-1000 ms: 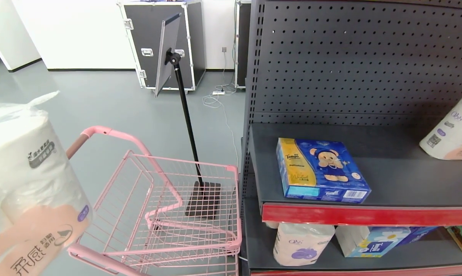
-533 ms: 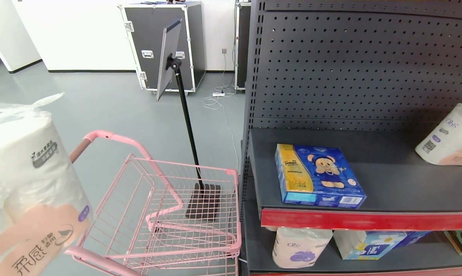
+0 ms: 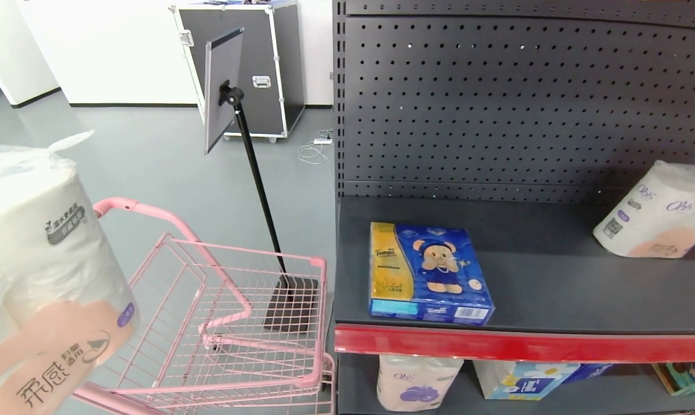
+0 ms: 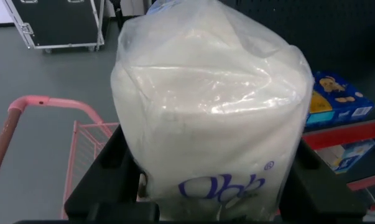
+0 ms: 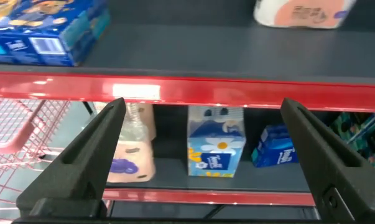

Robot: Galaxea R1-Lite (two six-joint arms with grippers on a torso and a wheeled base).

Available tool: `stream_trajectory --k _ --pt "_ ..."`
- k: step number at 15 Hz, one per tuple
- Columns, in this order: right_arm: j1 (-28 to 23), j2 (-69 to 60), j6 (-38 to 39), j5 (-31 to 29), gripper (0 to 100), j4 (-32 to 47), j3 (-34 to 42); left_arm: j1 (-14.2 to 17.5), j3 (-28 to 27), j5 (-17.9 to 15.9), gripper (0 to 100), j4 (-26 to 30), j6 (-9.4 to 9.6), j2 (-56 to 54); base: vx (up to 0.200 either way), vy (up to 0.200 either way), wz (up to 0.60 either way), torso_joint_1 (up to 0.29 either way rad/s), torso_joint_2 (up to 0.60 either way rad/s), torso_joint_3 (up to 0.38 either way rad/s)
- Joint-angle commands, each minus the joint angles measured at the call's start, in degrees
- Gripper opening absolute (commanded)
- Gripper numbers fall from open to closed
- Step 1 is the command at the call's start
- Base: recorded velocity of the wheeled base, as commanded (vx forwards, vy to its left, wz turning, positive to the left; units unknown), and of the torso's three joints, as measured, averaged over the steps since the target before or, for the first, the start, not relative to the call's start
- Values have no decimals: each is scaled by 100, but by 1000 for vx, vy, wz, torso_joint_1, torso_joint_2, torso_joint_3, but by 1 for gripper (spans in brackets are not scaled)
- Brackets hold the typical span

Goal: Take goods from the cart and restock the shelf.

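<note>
Closest to me, the left gripper (image 4: 206,183) has its two dark fingers (image 4: 109,165) pressed against the sides of a toilet roll pack (image 3: 42,276). It carries the pack upright at the robot's left, beside the pink cart (image 3: 249,251). The wrap is loose and the rolls are soft, so I'd judge the hold squashy rather than firm, and a quick swing could let the pack sag or twist. The right gripper (image 5: 203,155) hangs low in front of the shelf's red edge strip (image 3: 497,344), jaws wide apart and holding nothing.

The step in hand looks like the carry across to the shelf. Done well, the pack passes over the cart's rim and the red strip with room beneath it. It then comes down on the bare part of the upper shelf board (image 3: 561,288), between the blue tissue box (image 3: 428,271) at the front left and the second roll pack (image 3: 653,216) lying at the back right. Setting it flat on its base, back from the edge, should guard against toppling. The fingers should let go only once the board takes the weight. Farther off, a sign stand (image 3: 255,173) and a black flight case (image 3: 272,52) stand on the grey floor, well apart from that path.
</note>
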Motion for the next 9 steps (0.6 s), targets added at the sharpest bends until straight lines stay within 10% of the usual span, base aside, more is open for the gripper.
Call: stream_trajectory --k 1,9 --pt "0 -2 -1 0 100 0 1 -2 -44 1 0 -10 2 66 0 -200 0 7 -2 2" --pt "0 6 -1 9 100 0 1 -10 -159 -17 0 -28 11 269 0 -200 0 5 3 4"
